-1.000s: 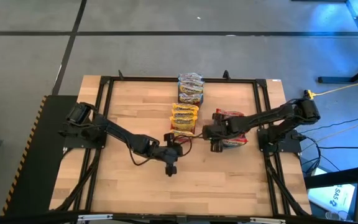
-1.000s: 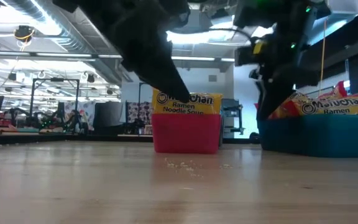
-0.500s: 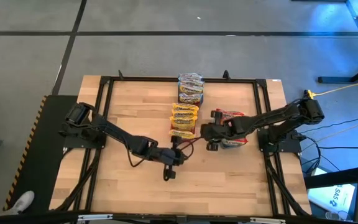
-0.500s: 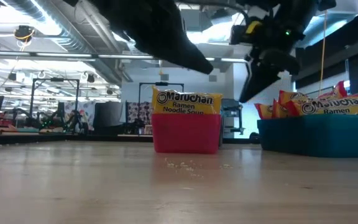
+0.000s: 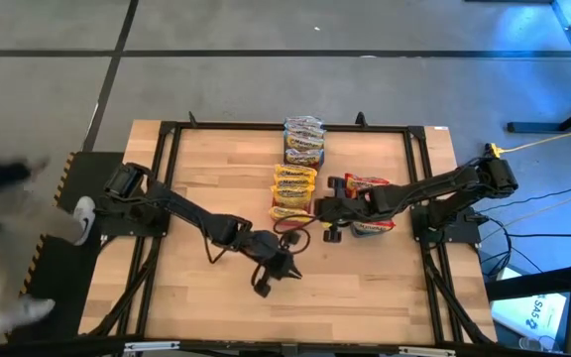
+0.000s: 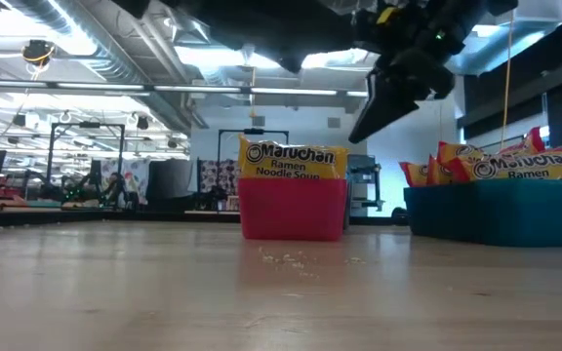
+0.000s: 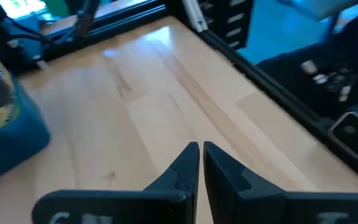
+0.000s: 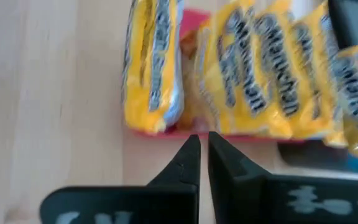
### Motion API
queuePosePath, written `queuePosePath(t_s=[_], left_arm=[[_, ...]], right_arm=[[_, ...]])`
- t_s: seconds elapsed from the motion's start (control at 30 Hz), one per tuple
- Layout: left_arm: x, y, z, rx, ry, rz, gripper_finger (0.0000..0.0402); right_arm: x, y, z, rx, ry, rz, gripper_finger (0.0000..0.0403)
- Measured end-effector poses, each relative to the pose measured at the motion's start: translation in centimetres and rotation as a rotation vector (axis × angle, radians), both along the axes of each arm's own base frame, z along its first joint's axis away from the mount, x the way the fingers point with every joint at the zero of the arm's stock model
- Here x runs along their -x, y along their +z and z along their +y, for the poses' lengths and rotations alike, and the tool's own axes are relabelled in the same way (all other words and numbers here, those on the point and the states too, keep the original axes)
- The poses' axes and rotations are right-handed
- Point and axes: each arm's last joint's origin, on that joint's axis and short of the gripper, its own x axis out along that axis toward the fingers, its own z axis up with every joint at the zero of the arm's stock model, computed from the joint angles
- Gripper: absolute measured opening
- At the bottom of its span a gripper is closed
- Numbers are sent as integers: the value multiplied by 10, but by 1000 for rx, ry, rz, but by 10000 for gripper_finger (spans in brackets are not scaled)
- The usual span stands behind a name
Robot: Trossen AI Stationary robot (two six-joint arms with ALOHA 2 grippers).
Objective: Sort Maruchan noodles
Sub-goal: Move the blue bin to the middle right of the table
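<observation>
My left tool [image 5: 284,270] hangs over bare wood just below the middle of the high view, its two fingers [image 7: 191,163] pressed together with nothing between them. In the left wrist view only plain boards lie past the tips, with a blue bin [image 7: 8,134] off at that picture's left edge.

My right tool [image 5: 317,209] sits at the centre of the high view, between the two nearer bins, fingers [image 8: 188,162] also pressed together and empty. Just past its tips the right wrist view shows the red bin [image 8: 191,74] packed with yellow Maruchan noodles [image 8: 253,68], one packet [image 8: 151,65] standing at the near end.

From above, the noodles lie in three groups: a row in the red bin [image 5: 293,188] at centre, another stack [image 5: 304,140] above it near the worktop's [image 5: 216,169] upper edge, and red-marked packets [image 5: 367,183] in the teal bin [image 5: 375,226] to the right. In the low view the red bin [image 6: 293,209] stands at centre with a packet upright in it, the teal bin [image 6: 501,213] at right holding several, and crumbs [image 6: 291,259] speckle the wood in front.
</observation>
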Motion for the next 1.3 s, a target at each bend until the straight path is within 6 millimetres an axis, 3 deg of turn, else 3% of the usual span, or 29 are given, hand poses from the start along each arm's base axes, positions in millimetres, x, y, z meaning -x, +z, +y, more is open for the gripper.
queuePosePath(t_s=[0.2,0.37,0.47,0.53,0.67,1.0,1.3], left_arm=[[4,-8,3,76,-10,146,16],[18,-13,11,29,225,309,16],[31,-15,13,-36,366,393,16],[31,-13,11,-53,425,360,16],[32,-12,9,-87,483,317,16],[29,-14,9,-83,489,302,16],[29,-14,9,-85,488,293,16]], right_arm=[[-1,13,-3,100,-37,-75,1],[18,38,-7,150,-77,-38,1],[32,43,-11,85,-79,2,1],[36,43,-14,14,-85,35,1],[31,34,-29,-60,-108,56,1],[23,-25,-76,-139,-205,222,1],[35,-34,-85,-74,-307,366,1]])
